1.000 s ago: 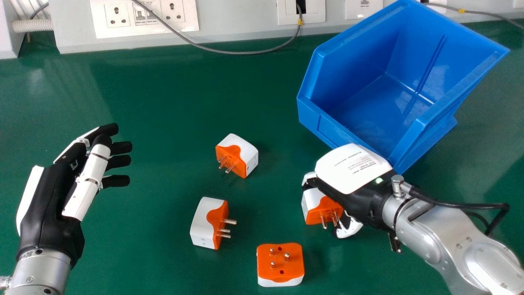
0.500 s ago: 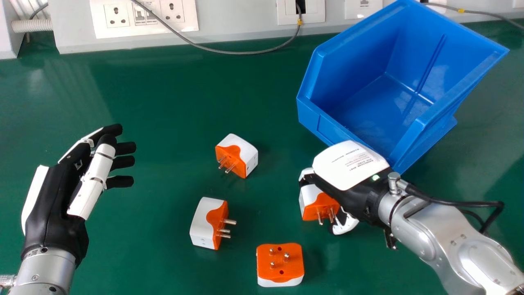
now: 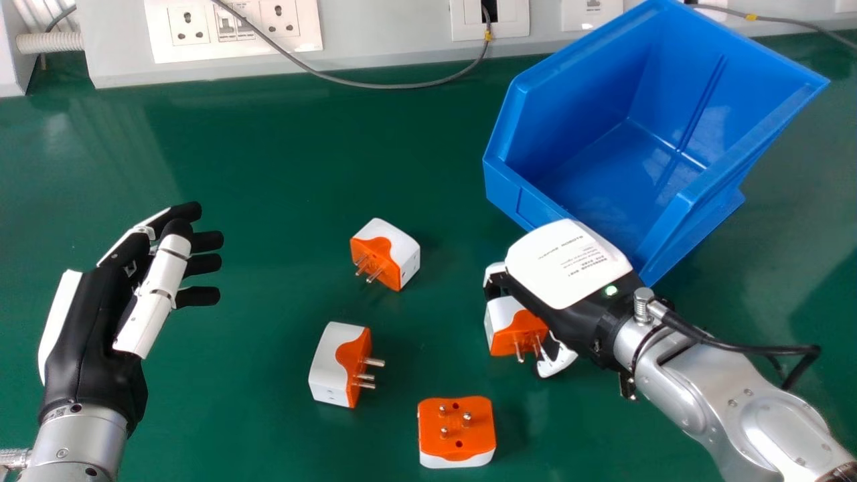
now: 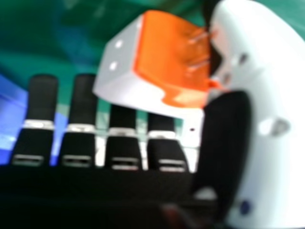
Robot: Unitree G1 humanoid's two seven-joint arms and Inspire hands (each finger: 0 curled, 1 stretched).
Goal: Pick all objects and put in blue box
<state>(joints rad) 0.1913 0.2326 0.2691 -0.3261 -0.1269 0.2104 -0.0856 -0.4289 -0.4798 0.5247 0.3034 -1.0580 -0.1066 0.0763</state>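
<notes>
Has an orange-and-white adapter [image 3: 512,325] between the still-open thumb and fingers of the right hand [image 3: 569,268], just off the near side of the blue box [image 3: 515,197] and left of its nearest corner. Probably needs to grip it, rise over the box's near wall, then go forward and rightward into the opening. Suits the right hand, far nearer the box than the curled-fingered left hand [image 3: 87,335]. Has three loose adapters [image 3: 385,254] [image 3: 341,365] [image 3: 457,425] apart, left of the box and nearer the robot.

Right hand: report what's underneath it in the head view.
Under the right hand is a white-and-orange plug adapter, metal pins showing. The hand covers the rest of that adapter, and the green table directly beneath the palm cannot be seen.
</notes>
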